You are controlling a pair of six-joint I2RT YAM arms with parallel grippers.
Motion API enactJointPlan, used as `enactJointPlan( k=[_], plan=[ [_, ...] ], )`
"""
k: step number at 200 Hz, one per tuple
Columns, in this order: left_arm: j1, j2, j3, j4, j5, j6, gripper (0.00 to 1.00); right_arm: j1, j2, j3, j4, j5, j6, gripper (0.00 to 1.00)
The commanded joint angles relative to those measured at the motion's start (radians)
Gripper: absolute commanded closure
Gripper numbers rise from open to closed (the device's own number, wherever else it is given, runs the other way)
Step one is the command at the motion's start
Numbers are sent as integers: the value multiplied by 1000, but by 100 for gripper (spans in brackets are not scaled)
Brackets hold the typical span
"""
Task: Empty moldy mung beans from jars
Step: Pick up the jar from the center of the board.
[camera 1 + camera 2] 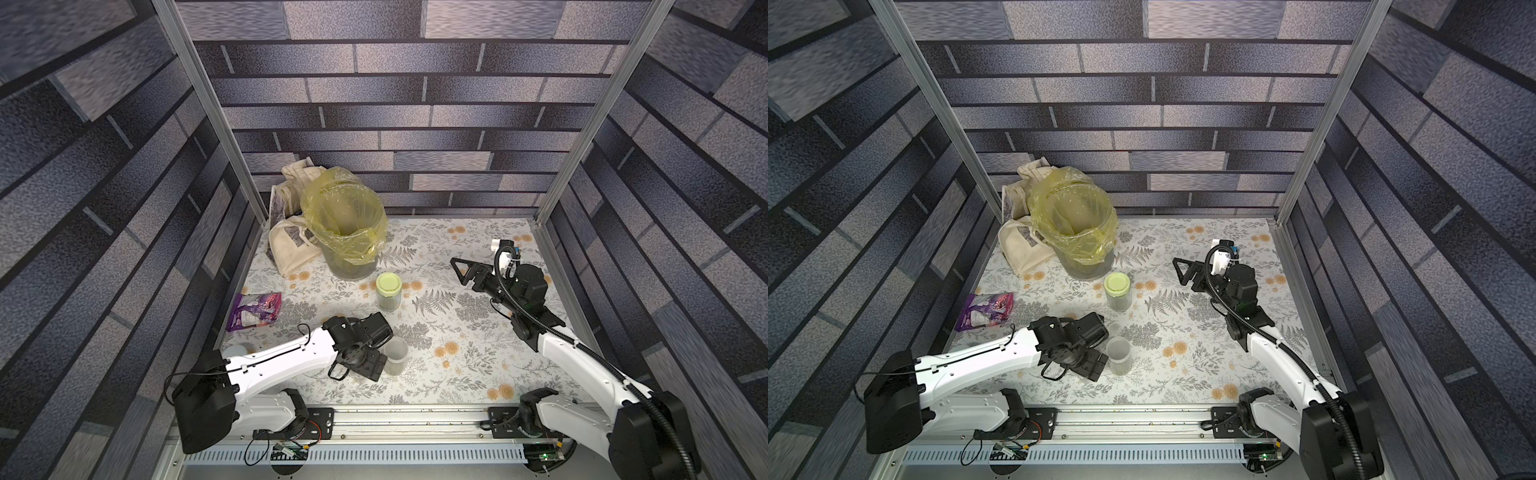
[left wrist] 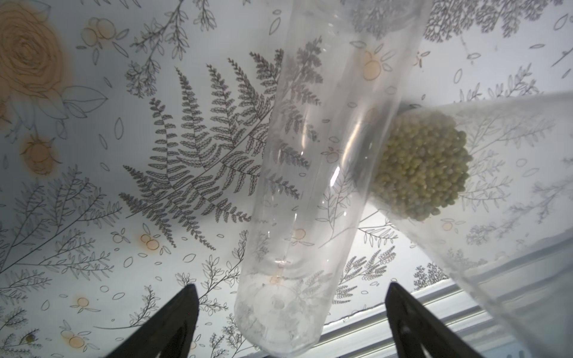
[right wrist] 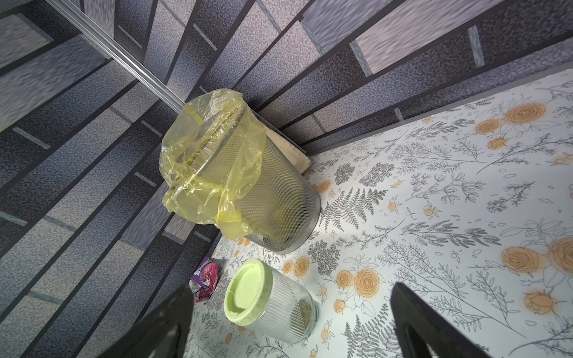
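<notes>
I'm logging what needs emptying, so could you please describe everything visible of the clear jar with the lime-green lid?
The clear, ribbed-wall jar with a round lime-green lid stands upright on the floral-print table, lid on. Dull olive-green mung beans fill only its lower part. It stands near the grey mesh bin lined with a yellow bag, apart from it, and only the table touches it.

Floral table (image 1: 469, 374), lidded jar (image 1: 388, 291), bin (image 1: 352, 268), pouch (image 1: 254, 311)

Soft, even light; walls (image 1: 83, 208) blur toward warped edges; glare streaks the tall jar (image 2: 310, 155), perhaps backlit.
</notes>
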Motion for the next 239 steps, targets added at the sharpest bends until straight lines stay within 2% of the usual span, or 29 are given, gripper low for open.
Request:
enactJointPlan(
  k=[1, 30, 109, 134, 165, 197, 239],
  plan=[
    [-7, 43, -8, 37, -33, -14, 10, -11, -15, 11, 6, 6, 5, 0],
    [-3, 64, -29, 81, -39, -6, 19, -15, -34, 7, -15, 16, -7, 0],
    [-3, 123, -95, 159, -30, -41, 19, -26, -42, 4, -36, 36, -22, 0],
    [-3, 115, -102, 168, -38, -51, 33, -30, -37, 3, -37, 44, -19, 0],
    [-3, 92, -118, 187, -46, -60, 40, -33, -36, -4, -36, 45, -14, 0],
    [-1, -1, -117, 143, -113, -65, 44, -34, -35, -9, -30, 35, -9, 0],
    [17, -256, -111, 90, -194, -55, 46, -34, -9, -9, 15, 7, 20, 0]
  ],
)
